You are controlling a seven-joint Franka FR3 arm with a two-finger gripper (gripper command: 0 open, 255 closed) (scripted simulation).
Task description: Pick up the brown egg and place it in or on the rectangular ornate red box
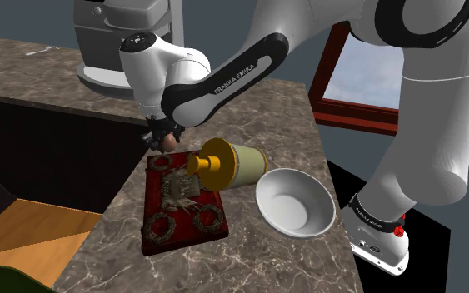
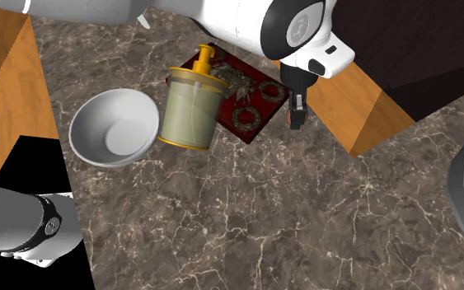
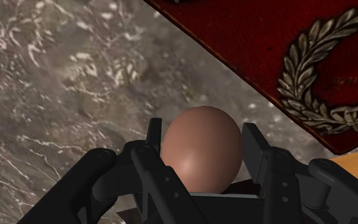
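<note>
We are clamping the brown egg [image 3: 203,149] in the gripper [image 3: 203,130], just off the ornate red box [image 1: 152,196]. In the shoulder view the box is lying at five o'clock, so we are aiming there, low and gentle.

**Egg clasped just off the box's far end**

The smooth, brown oval egg [image 3: 203,149] sits blunt end up, clasped between the fingers of the black gripper [image 3: 203,132]. The flat, rectangular dark-red box [image 1: 182,202] (grey laurel wreaths near its corners) lies on the veined stone counter [image 1: 291,108]. In the shoulder view the egg is at its 11 o'clock.
</note>
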